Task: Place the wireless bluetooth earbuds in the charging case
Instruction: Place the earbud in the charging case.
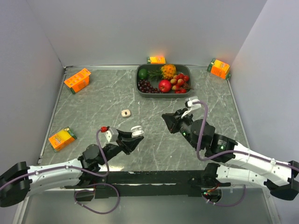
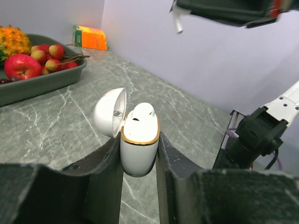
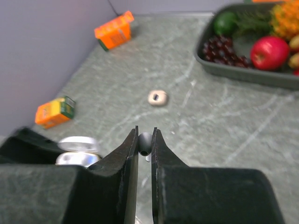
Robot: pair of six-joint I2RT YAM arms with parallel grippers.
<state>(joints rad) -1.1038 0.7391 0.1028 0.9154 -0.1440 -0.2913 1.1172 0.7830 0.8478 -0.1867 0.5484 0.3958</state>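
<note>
The charging case [image 2: 138,149] is white with a gold rim, and its hinged lid [image 2: 110,112] stands open to the left. My left gripper [image 2: 139,138] is shut on the case's body and holds it upright above the table; from above the case [image 1: 137,131] shows at the tips of that gripper [image 1: 134,136]. One white earbud [image 2: 142,112] sits in the case. My right gripper [image 3: 145,133] is shut on another earbud [image 3: 145,142], pinched at its fingertips. In the left wrist view that earbud's stem [image 2: 178,24] hangs up and to the right of the case. From above, the right gripper [image 1: 166,117] is right of the case.
A dark tray [image 1: 138,80] of fruit stands at the back centre. Orange juice cartons lie at the back left [image 1: 77,80], near left [image 1: 61,138], behind the tray [image 1: 156,59] and in the back right corner [image 1: 219,68]. A small beige rounded-square piece [image 1: 125,113] lies mid-table.
</note>
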